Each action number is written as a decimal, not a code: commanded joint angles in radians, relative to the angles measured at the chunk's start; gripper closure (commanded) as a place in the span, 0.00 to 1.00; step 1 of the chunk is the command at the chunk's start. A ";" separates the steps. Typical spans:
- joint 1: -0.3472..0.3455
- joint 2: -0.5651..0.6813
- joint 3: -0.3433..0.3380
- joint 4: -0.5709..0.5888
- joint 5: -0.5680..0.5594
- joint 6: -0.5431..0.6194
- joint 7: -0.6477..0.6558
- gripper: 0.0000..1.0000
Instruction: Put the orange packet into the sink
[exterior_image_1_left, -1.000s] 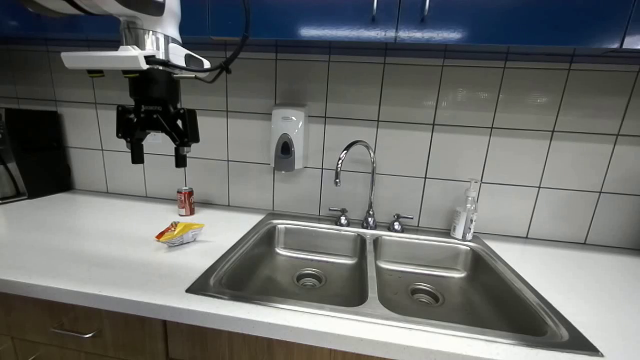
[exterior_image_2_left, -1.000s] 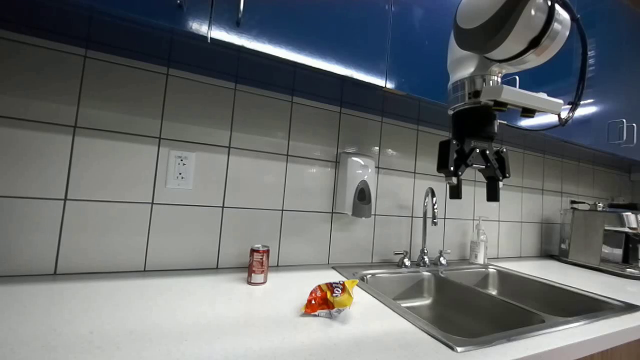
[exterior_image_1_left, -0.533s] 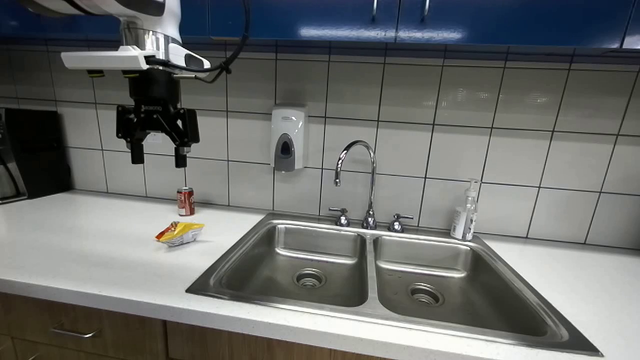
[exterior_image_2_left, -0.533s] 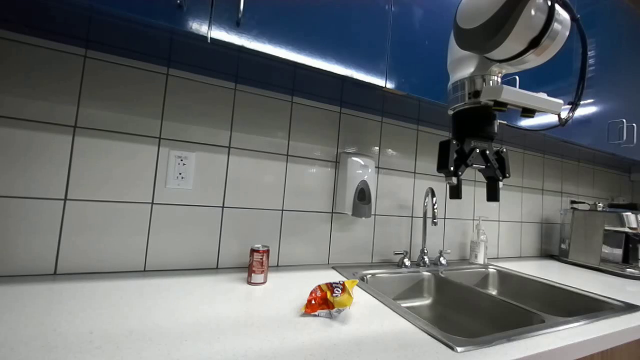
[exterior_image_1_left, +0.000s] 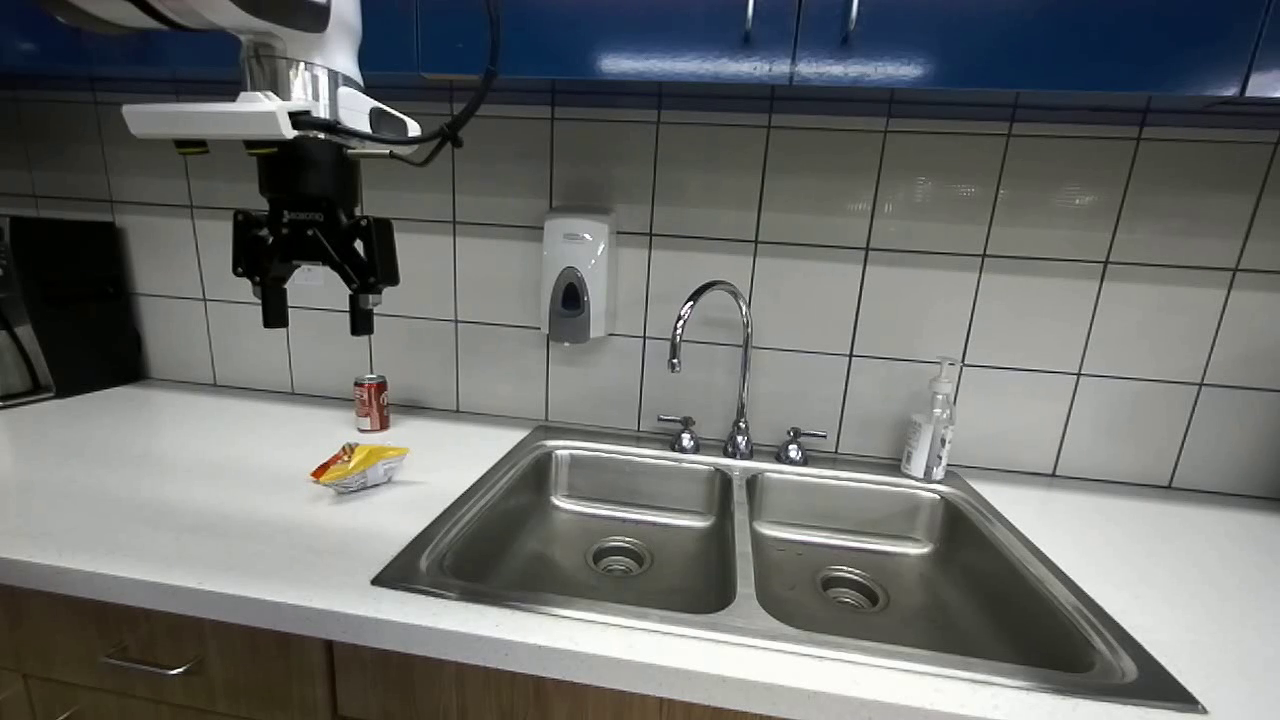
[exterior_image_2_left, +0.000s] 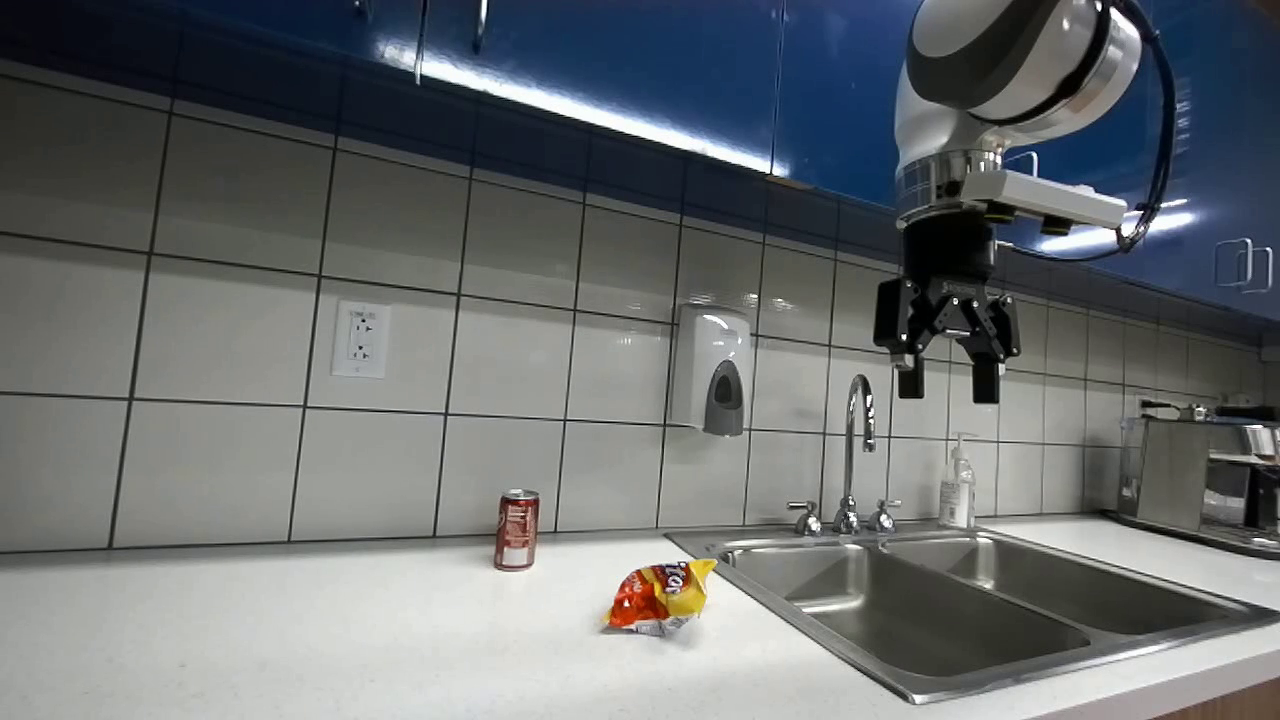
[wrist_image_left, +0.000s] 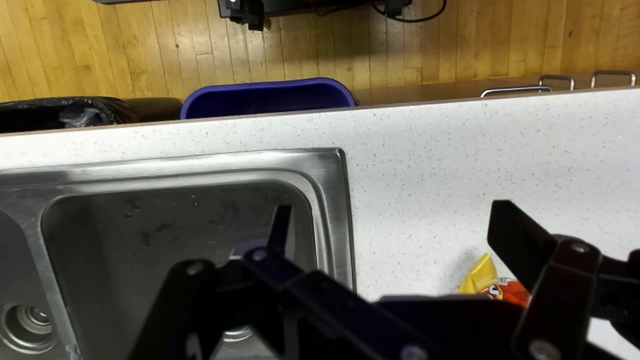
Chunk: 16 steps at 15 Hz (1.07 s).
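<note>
The orange packet (exterior_image_1_left: 360, 467) lies crumpled on the white counter left of the sink (exterior_image_1_left: 530, 560), yellow and red with a silvery underside. It also shows in an exterior view (exterior_image_2_left: 660, 597). In the wrist view only part of the packet (wrist_image_left: 479, 276) shows, the rest hidden behind the gripper. The double-basin steel sink shows in an exterior view (exterior_image_2_left: 900, 610) and in the wrist view (wrist_image_left: 150, 250); its basins hold nothing visible. My gripper (exterior_image_1_left: 318, 325) is open and empty, high above the counter. It also shows in an exterior view (exterior_image_2_left: 948, 392) and in the wrist view (wrist_image_left: 392, 206).
A red can (exterior_image_1_left: 372, 403) stands behind the packet near the tiled wall. A gooseneck faucet (exterior_image_1_left: 745, 370) rises behind the sink, with a soap bottle (exterior_image_1_left: 930, 430) at its back right. A soap dispenser (exterior_image_1_left: 579, 278) hangs on the wall. Blue cabinets (exterior_image_1_left: 620, 35) overhang the counter.
</note>
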 joint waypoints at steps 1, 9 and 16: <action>-0.008 0.000 0.007 0.002 0.004 -0.002 -0.004 0.00; 0.039 0.139 0.029 -0.007 0.001 0.090 -0.077 0.00; 0.118 0.377 0.152 0.161 -0.017 0.126 -0.016 0.00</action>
